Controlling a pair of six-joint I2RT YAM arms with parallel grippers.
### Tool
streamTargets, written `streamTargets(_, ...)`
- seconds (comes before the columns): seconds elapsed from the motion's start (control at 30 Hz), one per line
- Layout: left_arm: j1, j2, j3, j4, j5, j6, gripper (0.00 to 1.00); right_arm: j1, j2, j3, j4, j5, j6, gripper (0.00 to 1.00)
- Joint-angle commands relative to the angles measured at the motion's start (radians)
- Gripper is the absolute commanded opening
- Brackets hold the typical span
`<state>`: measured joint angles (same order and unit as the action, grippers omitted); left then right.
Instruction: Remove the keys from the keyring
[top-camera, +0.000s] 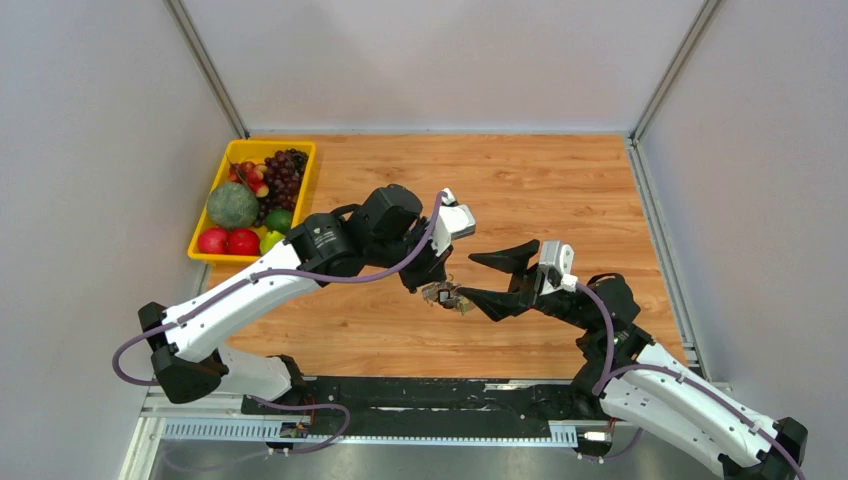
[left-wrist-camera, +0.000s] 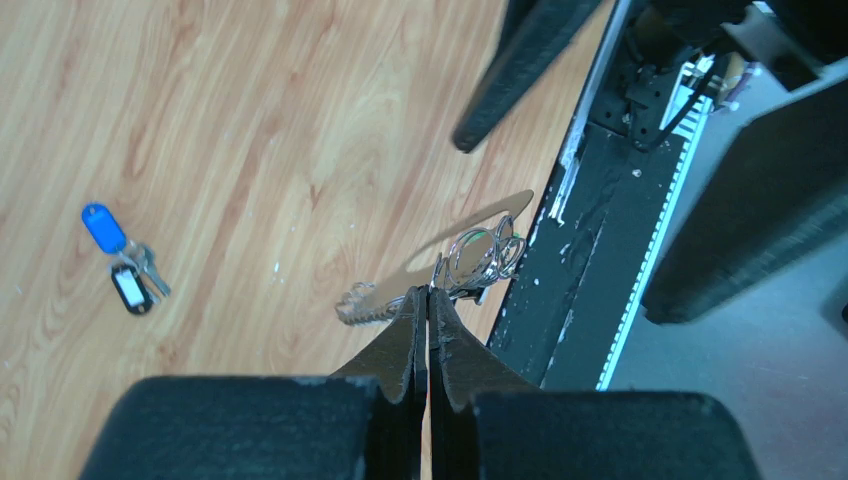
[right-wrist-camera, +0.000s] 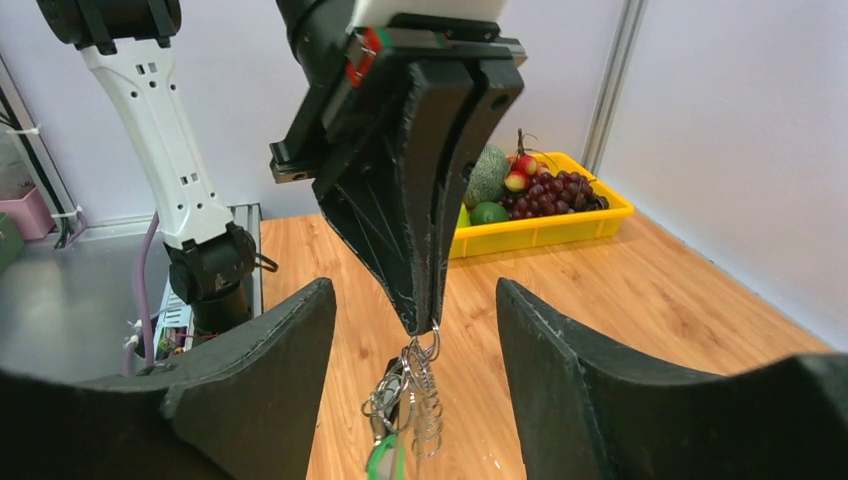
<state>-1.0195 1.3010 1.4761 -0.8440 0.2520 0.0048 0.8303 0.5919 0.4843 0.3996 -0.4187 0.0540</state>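
The left tool (left-wrist-camera: 428, 300) is clenched. Its black, wedge-shaped fingers pinch the keyring (left-wrist-camera: 478, 255), a tangle of thin shiny wire loops with a coiled, spring-like piece and a small green tag. The keyring hangs just under the fingertips, above the middle of the wood-grain bench (left-wrist-camera: 250, 120). The right tool (top-camera: 465, 275) is released, its broad matte fingers spread on either side of the dangling keyring without touching it. The keys (left-wrist-camera: 130, 265), one blue-headed and one black-and-white, lie flat on the bench, well apart from the keyring.
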Motion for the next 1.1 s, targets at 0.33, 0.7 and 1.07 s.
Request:
streamTargets(0.33, 0.002, 0.082, 0.151, -0.155, -0.052, -0.154, 0.0, 0.003, 0.055, 0.008, -0.137, -0.019, -0.03, 0.54)
streamTargets(0.7, 0.022, 0.075, 0.167, -0.169, -0.035, -0.168, 0.0, 0.004, 0.107, 0.012, -0.143, -0.056, -0.026, 0.34)
streamTargets(1.07, 0.044, 0.056, 0.153, -0.148, -0.009, -0.17, 0.0, 0.003, 0.182, 0.044, -0.162, -0.097, -0.032, 0.13)
